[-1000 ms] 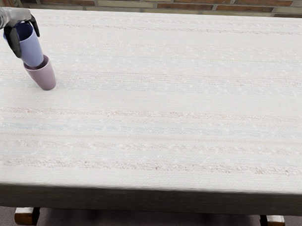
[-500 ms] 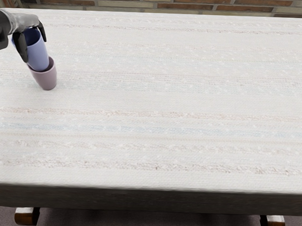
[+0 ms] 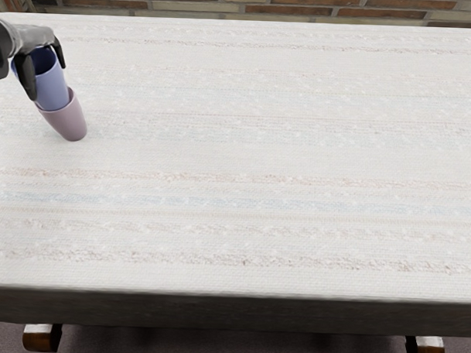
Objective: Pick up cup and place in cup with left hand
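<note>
High head view, slanting down across the surface

The head camera looks from above the near side of the surface (image 3: 259, 162), facing forward and down at a slant. It is near enough that the top fills most of the frame and runs past both side borders. A strip of brick wall (image 3: 303, 10) shows along the upper border; below the surface's near edge, a band of floor (image 3: 229, 348) spans the bottom.

Blue cup (image 3: 53, 91) lower than at first, pink cup (image 3: 65, 122) leaning more again
</note>
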Tool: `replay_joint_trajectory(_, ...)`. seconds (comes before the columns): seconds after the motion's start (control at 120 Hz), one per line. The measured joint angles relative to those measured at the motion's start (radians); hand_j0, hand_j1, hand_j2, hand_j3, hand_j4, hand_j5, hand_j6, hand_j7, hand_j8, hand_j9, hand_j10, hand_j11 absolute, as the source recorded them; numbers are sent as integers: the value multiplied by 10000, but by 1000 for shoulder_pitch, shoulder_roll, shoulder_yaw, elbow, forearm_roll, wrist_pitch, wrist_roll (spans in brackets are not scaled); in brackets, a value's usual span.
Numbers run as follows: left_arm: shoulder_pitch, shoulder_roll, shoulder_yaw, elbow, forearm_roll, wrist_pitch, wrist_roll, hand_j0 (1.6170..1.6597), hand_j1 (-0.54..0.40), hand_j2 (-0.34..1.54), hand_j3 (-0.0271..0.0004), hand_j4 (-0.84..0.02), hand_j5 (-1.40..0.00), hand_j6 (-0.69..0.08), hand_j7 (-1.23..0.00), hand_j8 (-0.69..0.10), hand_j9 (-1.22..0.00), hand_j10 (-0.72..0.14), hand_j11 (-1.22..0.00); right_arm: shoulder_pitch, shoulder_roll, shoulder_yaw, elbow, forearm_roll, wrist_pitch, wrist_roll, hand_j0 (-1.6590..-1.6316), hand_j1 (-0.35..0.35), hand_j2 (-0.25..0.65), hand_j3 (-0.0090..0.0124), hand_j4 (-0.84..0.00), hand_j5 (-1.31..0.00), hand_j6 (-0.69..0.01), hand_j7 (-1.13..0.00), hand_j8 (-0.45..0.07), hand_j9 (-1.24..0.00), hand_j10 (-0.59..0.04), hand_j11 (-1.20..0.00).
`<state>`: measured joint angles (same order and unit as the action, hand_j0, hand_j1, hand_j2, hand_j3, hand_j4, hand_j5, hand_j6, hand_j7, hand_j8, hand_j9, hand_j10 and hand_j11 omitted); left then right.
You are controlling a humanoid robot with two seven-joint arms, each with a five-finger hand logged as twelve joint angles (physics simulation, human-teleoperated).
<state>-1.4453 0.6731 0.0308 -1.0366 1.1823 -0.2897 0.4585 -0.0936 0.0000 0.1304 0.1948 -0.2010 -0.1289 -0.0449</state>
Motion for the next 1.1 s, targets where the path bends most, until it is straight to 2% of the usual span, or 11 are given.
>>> replay_joint_trajectory(0.117, -1, -1, 3, 2, -1, 2, 0, 16549, -769, 801, 0, -4695, -6179, -3206, -6204, -3068, -6245, -4563, -6276, 0, 0, 0, 0, 0, 0, -1, -16581, -3182, -51, 0, -259, -335, -260, -334, -259, -335, -258, -335)
replay_joint_trajectory(0.158, -1, -8, 3, 3, 0, 13, 0, 16553, -558, 692, 0, -4409, -5808, -3188, -5821, -3155, -5852, -4308, -5876, 0, 0, 0, 0, 0, 0, -1, -16581, -3182, -51, 0, -259, -335, -260, -334, -259, -335, -258, -335)
replay_joint_trajectory(0.333, 0, -14, 3, 4, -4, 40, 1, 16569, 863, 463, 0, -2660, -3468, -2149, -3472, -2134, -3484, -2615, -3493, 0, 0, 0, 0, 0, 0, -1, -16581, -3182, -51, 0, -259, -335, -260, -334, -259, -335, -258, -335)
replay_joint_trajectory(0.55, 2, -15, 3, 0, -9, 44, 1, 16576, 2098, 258, 0, -1368, -1743, -1201, -1742, -1193, -1745, -1347, -1747, 0, 0, 0, 0, 0, 0, 0, -16581, -3182, -51, 0, -259, -335, -260, -334, -259, -335, -258, -335)
replay_joint_trajectory(0.733, 0, -56, 3, -3, -9, 45, 3, 16579, 2556, 180, 0, -903, -1124, -844, -1122, -838, -1122, -889, -1122, 0, 0, 0, 0, 0, 0, -1, -16581, -3182, -51, 0, -259, -335, -260, -334, -259, -335, -258, -335)
replay_joint_trajectory(0.933, -1, -65, 2, -26, -10, 44, 9, 16580, 2752, 145, 0, -699, -856, -686, -854, -681, -853, -689, -852, -1, 0, 0, 0, 0, 0, -1, -16581, -3182, -51, 0, -259, -335, -261, -334, -260, -335, -259, -335)
replay_joint_trajectory(1.1, -4, -66, 2, -60, -13, 36, 23, 16580, 2819, 133, 0, -631, -766, -634, -764, -629, -762, -623, -760, -1, 0, 0, 0, 0, 0, -1, -16581, -3182, -51, 0, -259, -335, -260, -334, -259, -335, -258, -335)
